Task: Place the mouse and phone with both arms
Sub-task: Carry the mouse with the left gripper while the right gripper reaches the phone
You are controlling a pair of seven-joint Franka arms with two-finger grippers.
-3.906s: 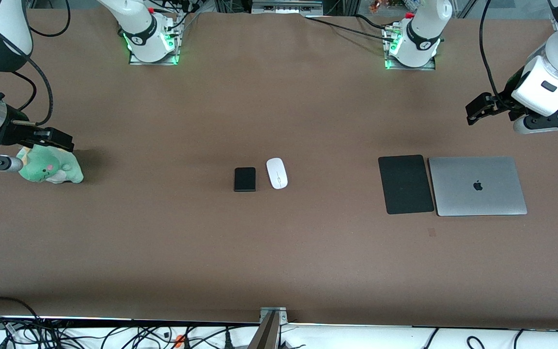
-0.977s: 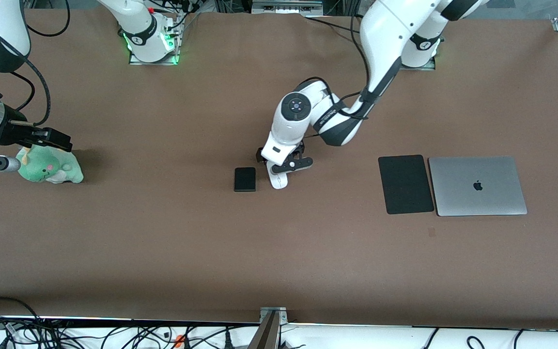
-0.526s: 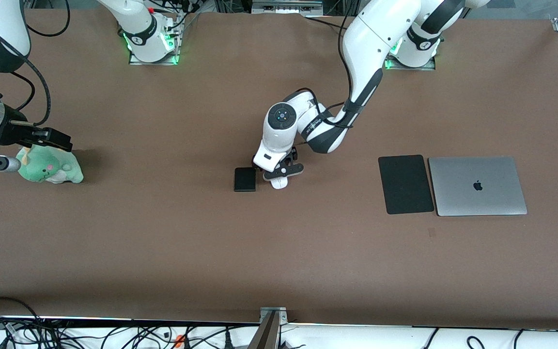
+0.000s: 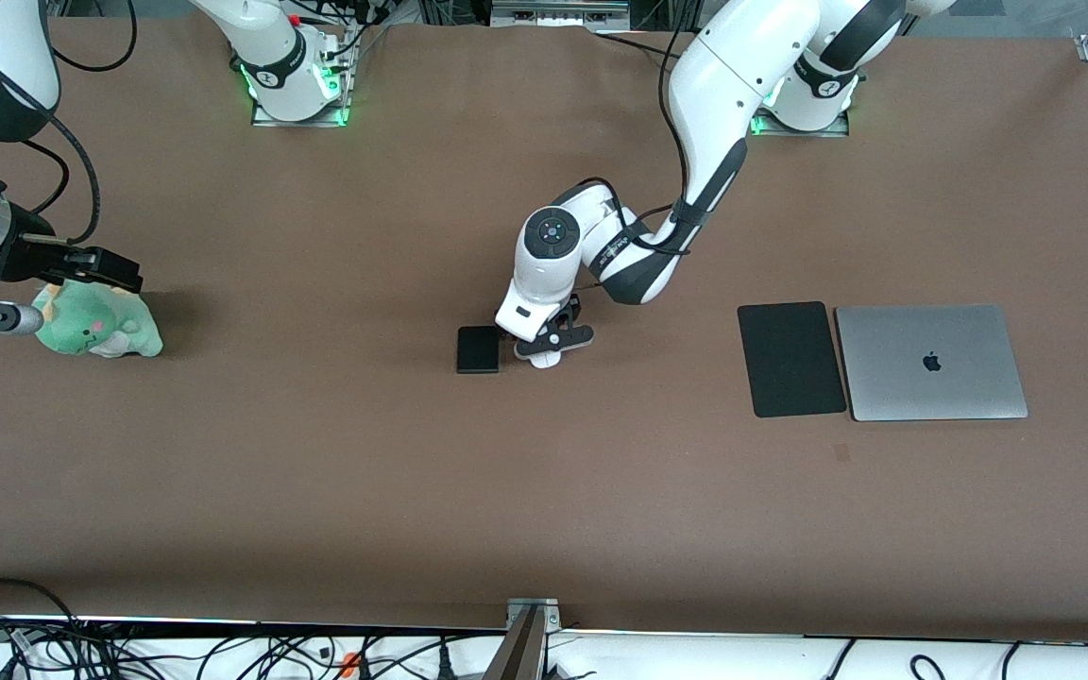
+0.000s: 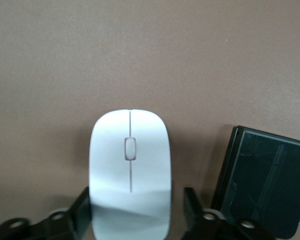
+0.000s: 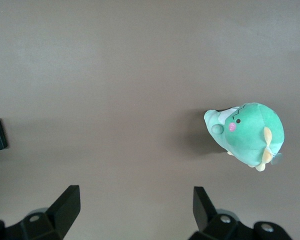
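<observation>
While the mouse [image 4: 545, 358] lies mid-table just beside the phone [image 4: 478, 349], on the phone's left-arm side, the left gripper [image 4: 549, 341] sits low over it, fingers [image 5: 79, 216] spread and flanking the mouse's sides, whether touching cannot be told. A black mouse pad [image 4: 790, 359] and closed laptop [image 4: 930, 362] lie toward the left arm's end. At the right arm's end the right gripper [image 6: 135, 207] waits over bare table, fingers wide, near a green plush toy [image 4: 95, 323].
</observation>
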